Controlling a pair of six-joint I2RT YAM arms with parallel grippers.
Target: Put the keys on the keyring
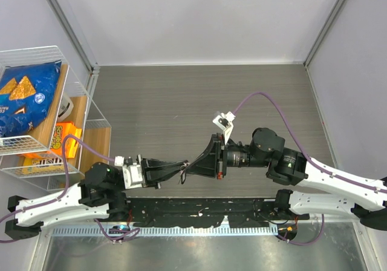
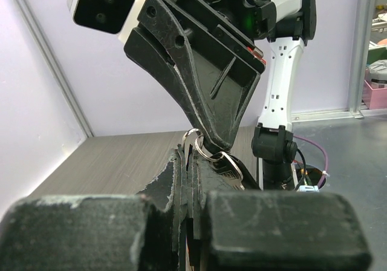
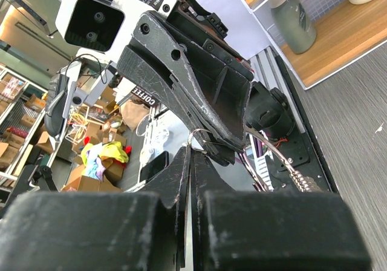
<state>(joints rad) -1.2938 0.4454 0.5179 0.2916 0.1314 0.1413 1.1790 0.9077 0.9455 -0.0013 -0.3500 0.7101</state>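
Stiff, slippery keyring (image 2: 195,143), best pinched on its rim, sits between left claw (image 2: 185,159) and right claw (image 3: 190,155), both clamped shut.

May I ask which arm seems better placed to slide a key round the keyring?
Likely right: the right claw, shut, touches the keys at the keyring, which the left claw seems to pinch.

Grey wood-grain table (image 1: 181,95) (matte, streaked); wire shelf rack (image 1: 98,143) stands at its left edge.
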